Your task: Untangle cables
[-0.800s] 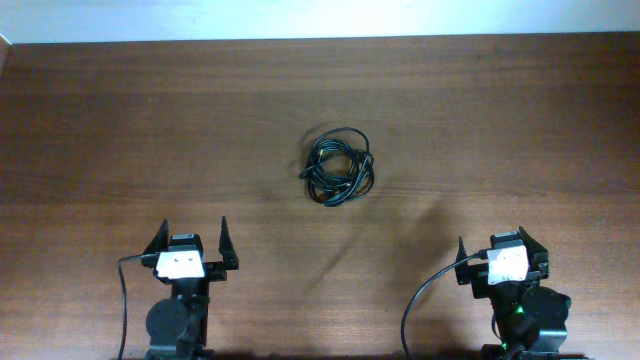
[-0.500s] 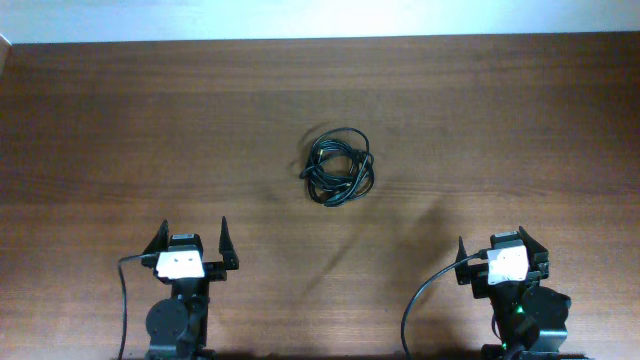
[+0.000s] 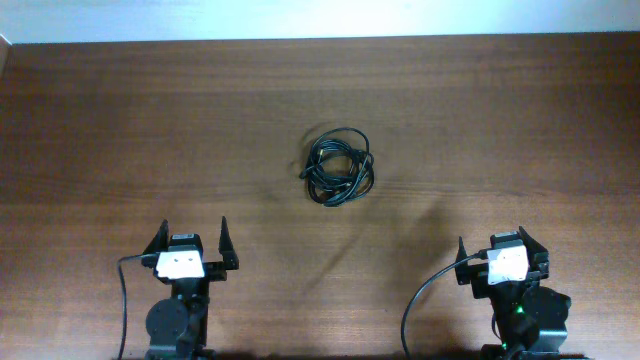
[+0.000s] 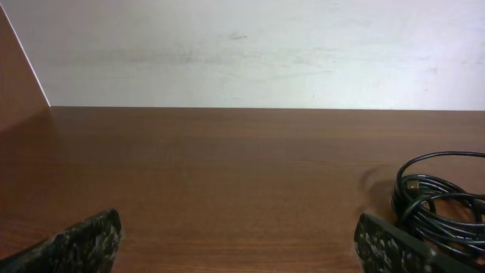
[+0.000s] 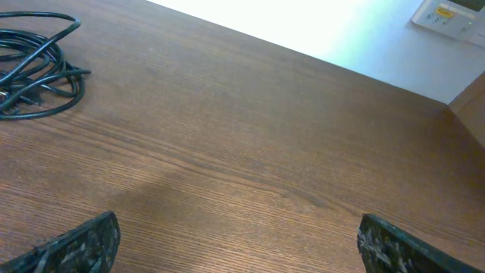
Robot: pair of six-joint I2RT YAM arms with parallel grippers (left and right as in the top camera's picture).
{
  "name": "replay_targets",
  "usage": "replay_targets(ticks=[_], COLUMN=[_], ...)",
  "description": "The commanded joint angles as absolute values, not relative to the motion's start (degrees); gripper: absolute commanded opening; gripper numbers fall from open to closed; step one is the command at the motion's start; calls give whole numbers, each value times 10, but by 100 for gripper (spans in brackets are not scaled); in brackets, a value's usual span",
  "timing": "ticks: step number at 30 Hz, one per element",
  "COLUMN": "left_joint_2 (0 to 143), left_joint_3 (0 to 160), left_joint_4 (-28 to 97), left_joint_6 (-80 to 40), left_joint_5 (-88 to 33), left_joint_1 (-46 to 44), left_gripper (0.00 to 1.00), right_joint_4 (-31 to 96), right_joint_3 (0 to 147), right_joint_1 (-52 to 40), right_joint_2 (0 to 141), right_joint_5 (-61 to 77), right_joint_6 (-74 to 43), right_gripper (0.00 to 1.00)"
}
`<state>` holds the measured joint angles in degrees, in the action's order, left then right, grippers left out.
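Observation:
The cables (image 3: 339, 168) lie bunched in one fist-sized tangle of thin black loops on the wooden table, a little above its middle. The tangle also shows at the right edge of the left wrist view (image 4: 442, 199) and at the top left of the right wrist view (image 5: 34, 73). My left gripper (image 3: 192, 236) is open and empty near the front edge, well to the left of and nearer than the tangle. My right gripper (image 3: 497, 245) is open and empty near the front right. In both wrist views the fingertips stand wide apart over bare wood (image 4: 237, 243) (image 5: 239, 241).
The wooden table (image 3: 120, 130) ends at a pale wall (image 3: 320, 15) along the back. Thick black arm cables (image 3: 122, 300) hang by each arm base at the front. A white wall panel (image 5: 449, 17) shows at the top right of the right wrist view.

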<state>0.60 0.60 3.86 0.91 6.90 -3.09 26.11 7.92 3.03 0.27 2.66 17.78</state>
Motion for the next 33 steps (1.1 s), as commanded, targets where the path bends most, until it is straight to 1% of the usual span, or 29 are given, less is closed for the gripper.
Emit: replay_targets(ticks=[1, 13, 15, 16, 17, 19, 21, 24, 25, 27, 28, 30, 31, 33], left_joint_2=[7, 7, 7, 7, 7, 7, 20, 91, 147, 226, 276, 395, 434, 485], left_joint_3=[5, 5, 5, 5, 7, 42, 132, 263, 341, 443, 506, 670, 735, 841], left_joint_4=[40, 33, -9, -37, -76, -69, 3, 70, 111, 190, 252, 428, 496, 586], left_joint_6=[17, 17, 13, 13, 13, -9, -9, -9, -9, -8, -8, -9, -9, -8], left_joint_5=[71, 66, -25, -75, -126, -126, -122, -118, -118, -118, -118, -119, -131, -157], left_joint_1=[-32, -32, -32, -32, -32, -32, -32, -32, -32, -32, -32, -32, -32, -32], left_gripper=[99, 99, 99, 99, 99, 99, 99, 99, 99, 99, 99, 99, 99, 99], right_joint_4=[261, 245, 192, 133, 82, 72, 121, 184, 238, 336, 407, 568, 642, 732], right_joint_3=[75, 75, 75, 75, 81, 131, 211, 345, 429, 548, 620, 764, 827, 912], right_joint_1=[34, 34, 34, 34, 34, 34, 34, 34, 34, 34, 34, 34, 34, 34], right_joint_2=[4, 4, 4, 4, 4, 6, 39, 132, 192, 279, 331, 433, 474, 524], right_joint_5=[32, 34, 124, 201, 244, 247, 241, 233, 233, 233, 233, 234, 238, 243], right_joint_6=[171, 170, 126, 126, 126, 126, 126, 126, 132, 132, 132, 132, 132, 128], right_gripper=[99, 99, 99, 99, 99, 99, 99, 99, 99, 99, 99, 99, 99, 99])
